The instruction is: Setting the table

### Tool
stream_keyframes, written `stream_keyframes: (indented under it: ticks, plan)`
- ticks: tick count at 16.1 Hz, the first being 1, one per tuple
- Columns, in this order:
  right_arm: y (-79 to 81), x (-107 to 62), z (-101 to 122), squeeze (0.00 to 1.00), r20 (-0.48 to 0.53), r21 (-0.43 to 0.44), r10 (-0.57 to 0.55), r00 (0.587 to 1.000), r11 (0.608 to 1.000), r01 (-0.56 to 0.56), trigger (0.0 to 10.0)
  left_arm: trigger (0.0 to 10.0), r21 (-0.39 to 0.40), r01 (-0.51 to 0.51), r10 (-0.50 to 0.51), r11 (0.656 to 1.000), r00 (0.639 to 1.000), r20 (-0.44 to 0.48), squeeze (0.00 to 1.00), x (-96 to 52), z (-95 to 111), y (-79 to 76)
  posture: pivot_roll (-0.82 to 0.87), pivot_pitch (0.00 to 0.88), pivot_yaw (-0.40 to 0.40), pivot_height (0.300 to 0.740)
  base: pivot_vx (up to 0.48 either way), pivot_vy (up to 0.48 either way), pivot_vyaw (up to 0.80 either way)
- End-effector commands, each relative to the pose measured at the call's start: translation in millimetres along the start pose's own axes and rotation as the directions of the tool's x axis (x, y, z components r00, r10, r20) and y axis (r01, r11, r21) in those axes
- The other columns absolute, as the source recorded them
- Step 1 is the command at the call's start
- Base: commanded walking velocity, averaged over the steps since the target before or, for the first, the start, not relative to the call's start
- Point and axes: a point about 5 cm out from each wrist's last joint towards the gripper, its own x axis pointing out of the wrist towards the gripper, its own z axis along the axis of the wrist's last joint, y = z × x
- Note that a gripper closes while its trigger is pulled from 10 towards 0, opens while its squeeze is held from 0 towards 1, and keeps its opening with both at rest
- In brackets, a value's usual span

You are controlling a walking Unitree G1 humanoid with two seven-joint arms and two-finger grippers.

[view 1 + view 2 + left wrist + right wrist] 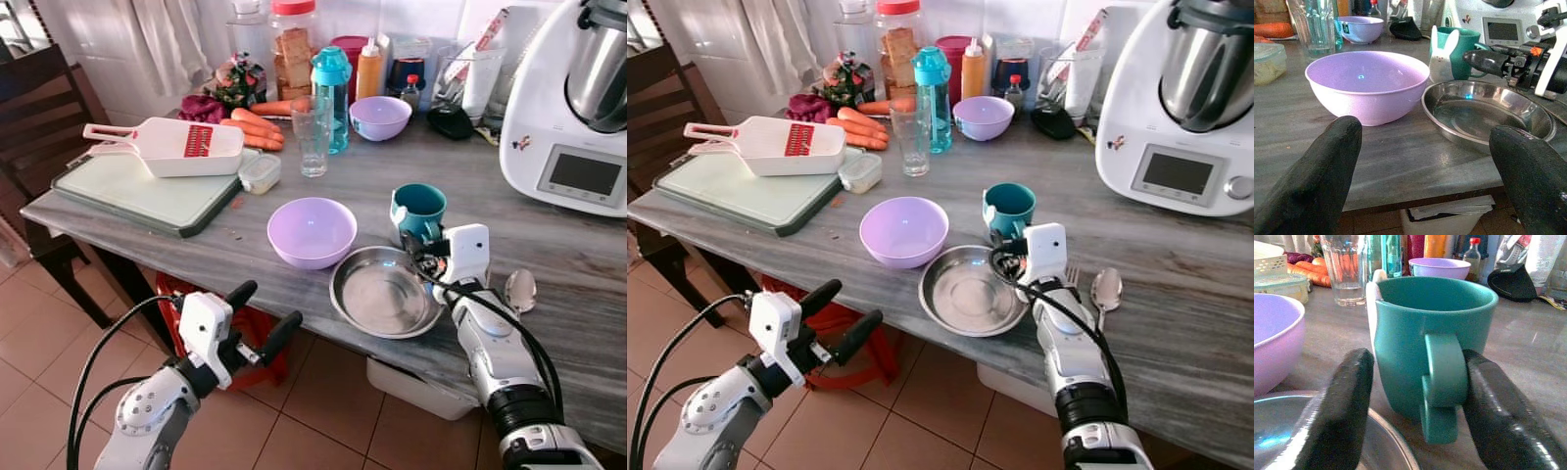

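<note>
A teal mug (419, 209) stands on the grey counter (549, 245) behind a steel plate (382, 292). My right gripper (416, 250) is open at the mug's near side, and in the right wrist view its fingers (1342, 401) straddle the mug's handle (1442, 387). A purple bowl (312, 231) sits left of the plate. A spoon (519, 290) lies to the plate's right. My left gripper (267, 305) is open in front of the counter's front edge, facing the bowl (1366, 83) and the plate (1488, 115), with nothing between its fingers.
At the counter's left end lies a cutting board (137, 191) with a white slicer (176, 145) on it. A glass (312, 137), a teal bottle (333, 93), carrots (257, 127) and a second purple bowl (379, 116) stand behind. A white kitchen machine (578, 108) is at the right, a chair (39, 117) at the left.
</note>
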Motion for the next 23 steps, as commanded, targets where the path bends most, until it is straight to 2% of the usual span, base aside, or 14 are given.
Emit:
stream_keyframes:
  ticks: [1, 3, 7, 13, 14, 15, 16, 17, 18, 19, 21, 22, 23]
  plan:
    - [-0.4, 0.5, 7.7, 1.00, 0.037, -0.014, 0.001, 0.999, 1.000, 0.000, 10.0, 10.0, -0.024, 0.037, -0.038, 0.999, 0.999, -0.009, 0.00, 1.7, -0.9, -1.1, 0.12, 0.004, 0.078, 0.740, 0.000, 0.000, 0.00]
    - [-1.2, -0.3, 8.9, 1.00, 0.045, -0.013, -0.007, 0.999, 1.000, 0.008, 10.0, 10.0, -0.049, 0.068, -0.068, 0.997, 0.998, -0.008, 0.00, 2.6, -1.7, -3.2, 0.11, 0.003, 0.083, 0.740, 0.000, 0.000, 0.00]
    - [-3.4, -1.8, 15.4, 1.00, 0.073, -0.011, -0.022, 0.997, 1.000, 0.023, 10.0, 10.0, -0.030, 0.067, -0.067, 0.997, 0.998, -0.011, 0.00, 3.8, -1.6, -3.4, 0.11, 0.001, 0.085, 0.740, 0.000, 0.000, 0.00]
    - [7.1, -13.6, 35.9, 1.00, 0.181, -0.005, -0.054, 0.982, 0.998, 0.056, 10.0, 10.0, 0.045, -0.085, 0.082, 0.995, 0.995, 0.052, 0.00, 11.4, 7.9, 10.1, 0.11, 0.000, 0.068, 0.740, 0.000, 0.000, 0.00]
    - [9.5, -20.2, 39.5, 1.00, 0.204, -0.016, -0.060, 0.977, 0.998, 0.065, 10.0, 10.0, 0.093, -0.180, 0.175, 0.979, 0.983, 0.064, 0.00, 13.9, 9.1, 19.4, 0.11, 0.000, 0.066, 0.740, 0.000, 0.000, 0.00]
    - [10.5, -23.7, 40.9, 0.72, 0.214, -0.021, -0.064, 0.975, 0.997, 0.070, 10.0, 10.0, 0.107, -0.220, 0.213, 0.970, 0.975, 0.067, 0.00, 14.9, 8.7, 23.5, 0.10, 0.000, 0.064, 0.740, 0.000, 0.000, 0.00]
    - [11.7, -28.8, 42.5, 0.63, 0.229, -0.024, -0.071, 0.971, 0.997, 0.078, 10.0, 10.0, 0.114, -0.269, 0.263, 0.956, 0.962, 0.065, 0.00, 15.7, 7.0, 28.7, 0.09, 0.000, 0.065, 0.740, 0.000, 0.000, 0.00]
    - [15.4, -34.2, 41.9, 0.64, 0.235, -0.031, -0.058, 0.970, 0.997, 0.067, 10.0, 10.0, 0.091, -0.294, 0.289, 0.952, 0.955, 0.058, 0.00, 16.5, 4.1, 30.6, 0.09, 0.000, 0.065, 0.740, 0.000, 0.000, 0.80]
    - [18.5, -38.3, 40.8, 0.60, 0.236, -0.037, -0.056, 0.970, 0.997, 0.066, 10.0, 10.0, 0.114, -0.307, 0.302, 0.945, 0.952, 0.058, 0.00, 18.1, 3.4, 31.2, 0.08, 0.000, 0.066, 0.740, 0.000, 0.000, 0.80]
    - [19.7, -40.9, 39.7, 0.51, 0.232, -0.029, -0.064, 0.971, 0.997, 0.073, 10.0, 10.0, 0.129, -0.323, 0.317, 0.938, 0.946, 0.061, 0.00, 20.0, 3.0, 31.5, 0.08, 0.000, 0.067, 0.740, 0.000, 0.000, 0.80]
    - [20.6, -46.3, 40.9, 0.51, 0.227, -0.025, -0.083, 0.970, 0.996, 0.091, 10.0, 10.0, 0.151, -0.412, 0.406, 0.899, 0.911, 0.072, 0.00, 24.5, 3.3, 38.9, 0.07, 0.000, 0.068, 0.740, 0.000, 0.000, 0.80]
    - [20.1, -50.0, 42.3, 0.28, 0.230, -0.033, -0.094, 0.969, 0.994, 0.104, 10.0, 10.0, 0.167, -0.451, 0.448, 0.876, 0.892, 0.060, 0.00, 27.5, 0.9, 42.2, 0.06, 0.000, 0.068, 0.740, 0.000, 0.000, 0.80]
    - [20.2, -51.0, 42.4, 0.12, 0.229, -0.035, -0.095, 0.969, 0.994, 0.106, 10.0, 10.0, 0.179, -0.460, 0.457, 0.870, 0.887, 0.061, 0.00, 28.2, 0.4, 42.6, 0.06, 0.000, 0.068, 0.740, 0.000, 0.000, 0.80]
